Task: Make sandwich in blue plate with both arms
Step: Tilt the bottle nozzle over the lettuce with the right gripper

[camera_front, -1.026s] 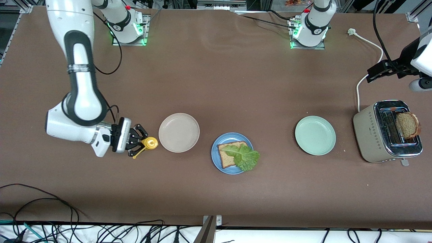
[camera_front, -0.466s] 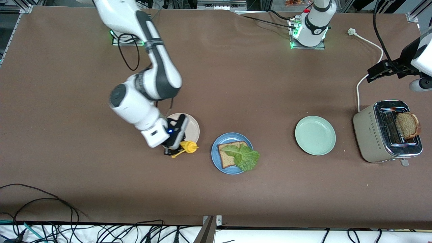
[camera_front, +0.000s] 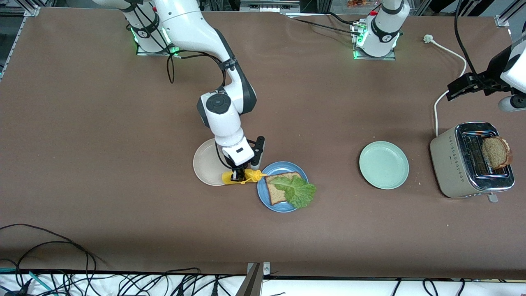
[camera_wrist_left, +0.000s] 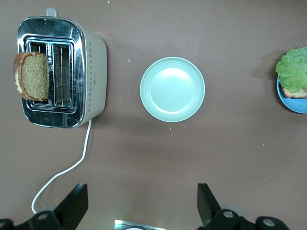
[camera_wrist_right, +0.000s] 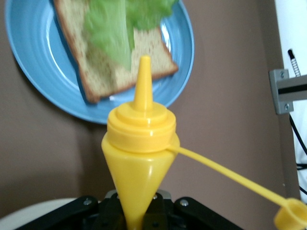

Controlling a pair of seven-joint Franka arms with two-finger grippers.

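- Centrally on the bench, nearer its front-camera edge than its robot-base edge, sits the blue plate, holding one bread slice with a lettuce leaf lying over the slice's corner toward the left arm's end and spilling past the plate rim.
- Just beside the plate, over its rim toward the right arm's end, the right gripper has its jaws clenched on a yellow squeeze bottle; the bottle lies tilted level, its nozzle pointing at the bread, and its opened cap dangles on a thin strap.
- Under that gripper, toward the right arm's end, a cream-white plate rests on the bench, partly covered by the right arm.
- Toward the left arm's end, a pale mint-green plate lies well apart from the blue one.
- Near the bench edge at the left arm's end stands a toaster with the second bread slice sticking up from a slot; its white cord runs toward the robot-base edge.
- The left gripper waits high over the bench between the toaster and the mint plate, jaws released and wide, holding nothing.
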